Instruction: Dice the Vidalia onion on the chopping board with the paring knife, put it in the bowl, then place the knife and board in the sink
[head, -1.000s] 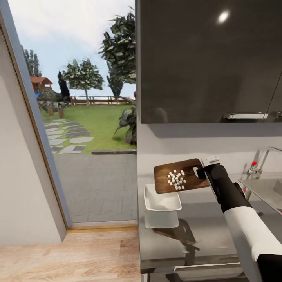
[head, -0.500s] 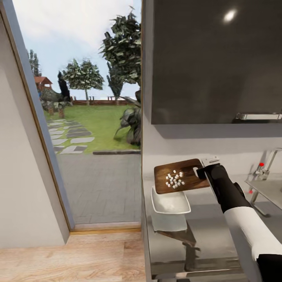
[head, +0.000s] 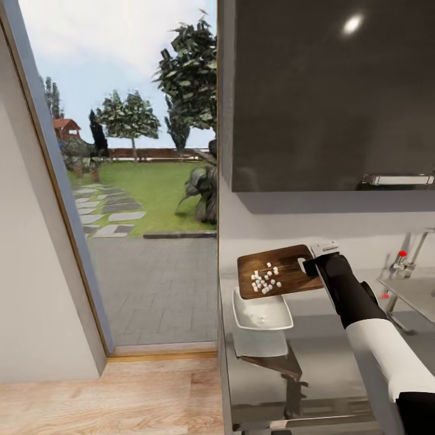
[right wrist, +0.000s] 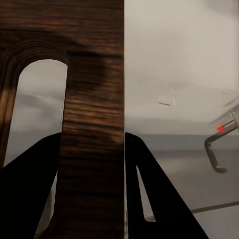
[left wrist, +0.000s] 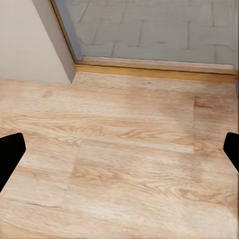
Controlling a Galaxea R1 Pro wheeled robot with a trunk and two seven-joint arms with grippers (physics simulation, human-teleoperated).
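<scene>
Right claw (head: 309,264) grips the board (head: 275,272) by its handle end; onion bits (head: 264,281) on it; bowl (head: 261,313) below; left claw (left wrist: 119,149) spread wide over floor (left wrist: 124,149).

Head cam: high, faces forward and down at the surface's (head: 338,362) end, glass door (head: 121,181) beside it, chopping board (head: 278,272) mid-distance over the bowl (head: 263,314). Left wrist cam: points down at the wood floor (left wrist: 124,164) near the door threshold (left wrist: 149,72), moderately close. Right wrist cam: very close, right against the chopping board's (right wrist: 92,124) handle end, facing the tap (right wrist: 219,144). Shared: head and right wrist both see board and tap (head: 402,257); head and left wrist share floor (head: 109,393) by the door.
</scene>
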